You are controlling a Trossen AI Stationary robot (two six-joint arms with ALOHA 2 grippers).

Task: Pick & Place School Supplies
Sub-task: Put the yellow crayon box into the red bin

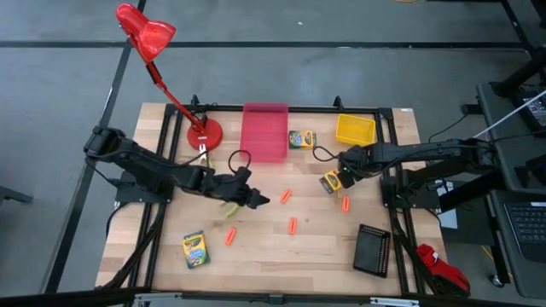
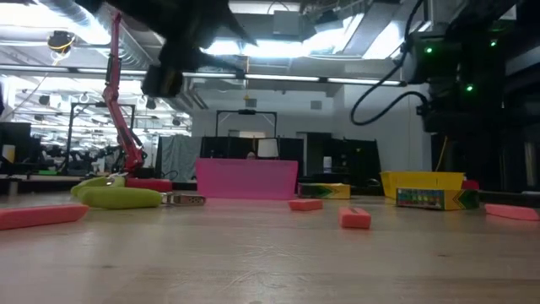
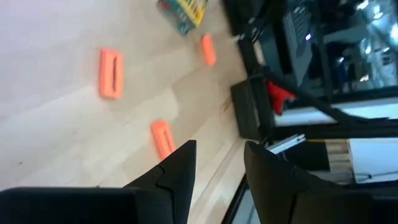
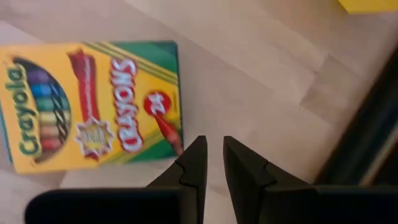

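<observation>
The left gripper (image 1: 258, 199) hovered above the middle of the wooden table (image 1: 264, 251) with its two dark fingers (image 3: 177, 171) parted and nothing between them. Just beside it on the boards lay the small pliers with lime-green handles (image 2: 118, 196). The right gripper (image 4: 211, 163) hung over the right half of the table, its fingers a narrow gap apart around nothing, poised just beside the edge of a flat yellow-and-green cardboard crayon box (image 4: 93, 106) lying on the wood. A second crayon box (image 1: 301, 139) lay between the pink plastic bin (image 1: 265, 130) and the yellow bin (image 1: 355, 130) at the far edge, and a third (image 1: 195, 250) sat near the front left corner. Four short orange stubby pieces (image 1: 293, 226) were scattered across the centre. A black bin (image 1: 373, 249) stood at the front right, and a red desk lamp (image 1: 145, 34) rose from the far left.
</observation>
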